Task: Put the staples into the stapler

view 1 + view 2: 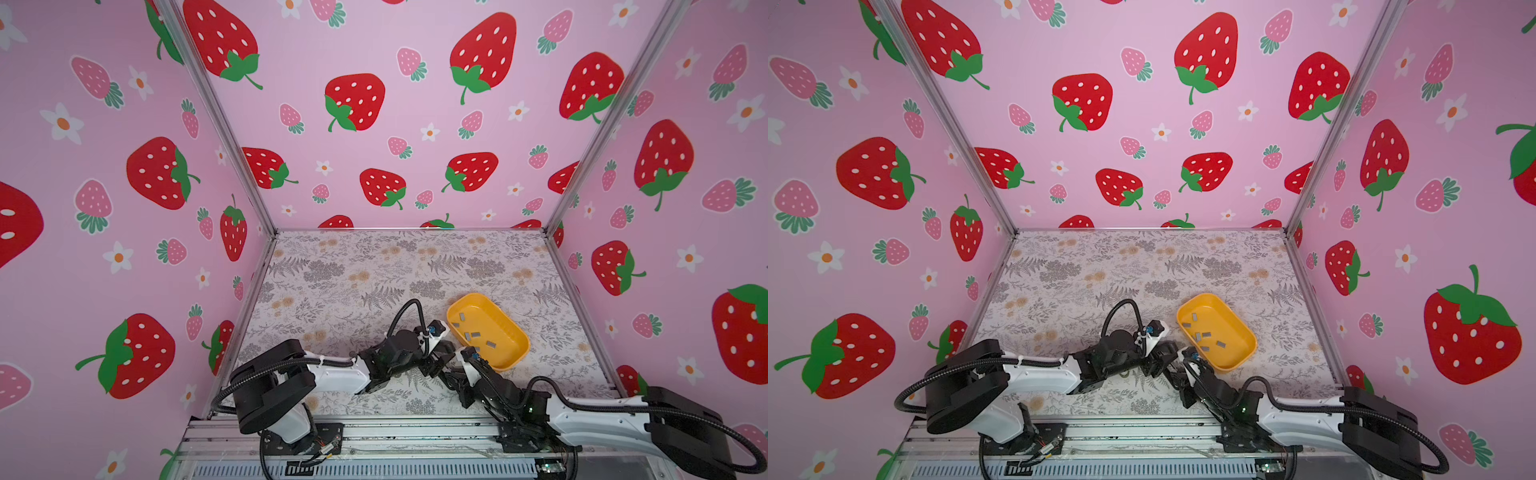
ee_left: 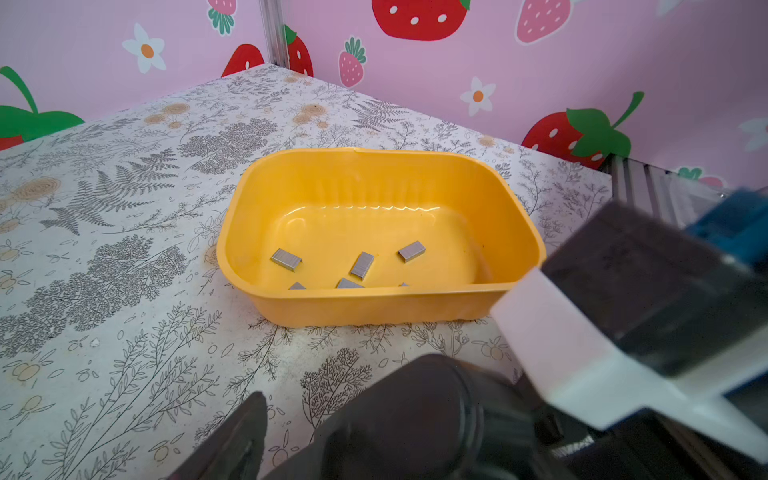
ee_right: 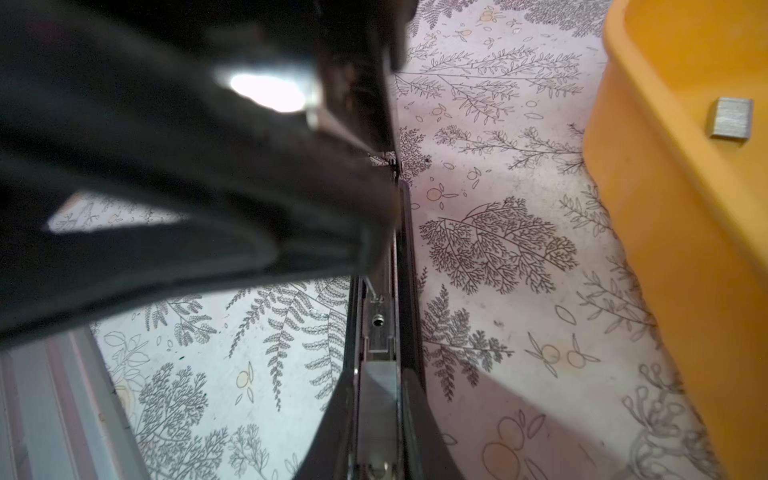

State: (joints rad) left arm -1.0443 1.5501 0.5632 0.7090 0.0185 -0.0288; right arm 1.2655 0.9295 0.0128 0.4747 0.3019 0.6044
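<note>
Here, small grey staples [image 2: 362,264] lie loose in the yellow tray [image 2: 374,309]: light, stiff, slippery strips that snap apart, best pinched across their long sides. The right gripper [image 3: 376,436] seems clamped on the opened black stapler [image 3: 380,332] beside the tray; the left gripper [image 1: 437,360] is open, its fingers apart.

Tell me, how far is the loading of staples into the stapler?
Done: the black stapler is opened, metal channel exposed. In hand: the right gripper seems shut on it. To do: six small grey metal staple strips lie in the yellow plastic tray; whether one sits in the channel, I cannot tell.
</note>
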